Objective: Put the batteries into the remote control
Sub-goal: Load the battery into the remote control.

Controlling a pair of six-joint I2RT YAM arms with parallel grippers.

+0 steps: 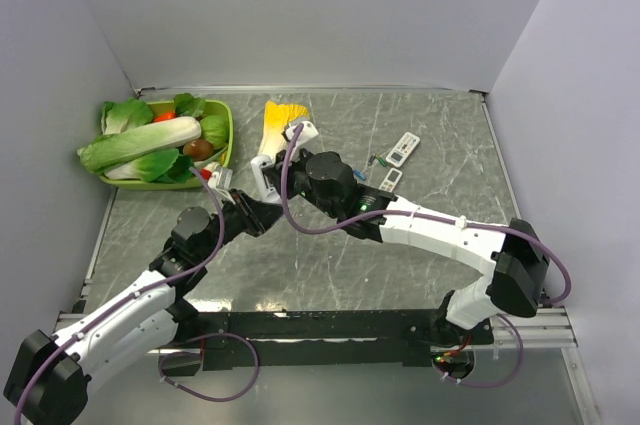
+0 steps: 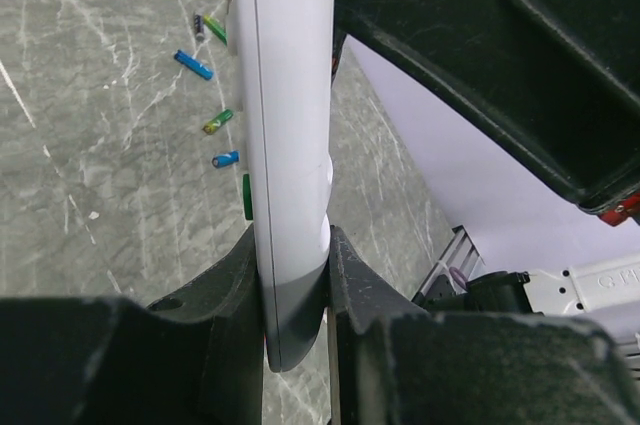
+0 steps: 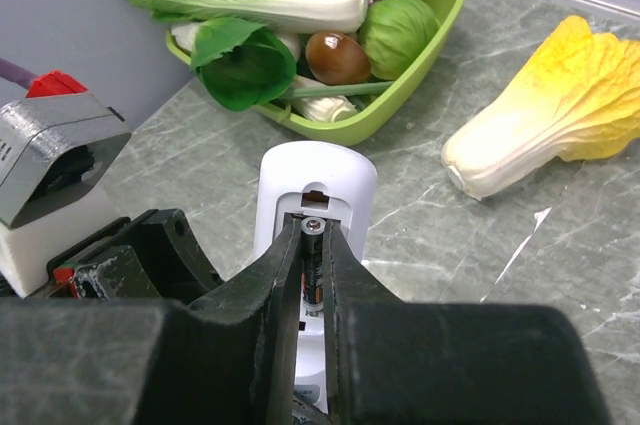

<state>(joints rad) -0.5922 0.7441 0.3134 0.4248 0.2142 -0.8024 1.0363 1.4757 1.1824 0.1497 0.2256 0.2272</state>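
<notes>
My right claw (image 3: 312,245) pinches a battery (image 3: 313,229) at the open slot of the white remote (image 3: 330,170). My left claw (image 2: 292,255) squeezes that remote. I think I must next push the battery down flat, gently.

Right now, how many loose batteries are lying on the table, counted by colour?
Blue batteries: 2
Green batteries: 2
Dark battery: 1
Total: 5 loose on the table, as the left wrist view shows them.
</notes>
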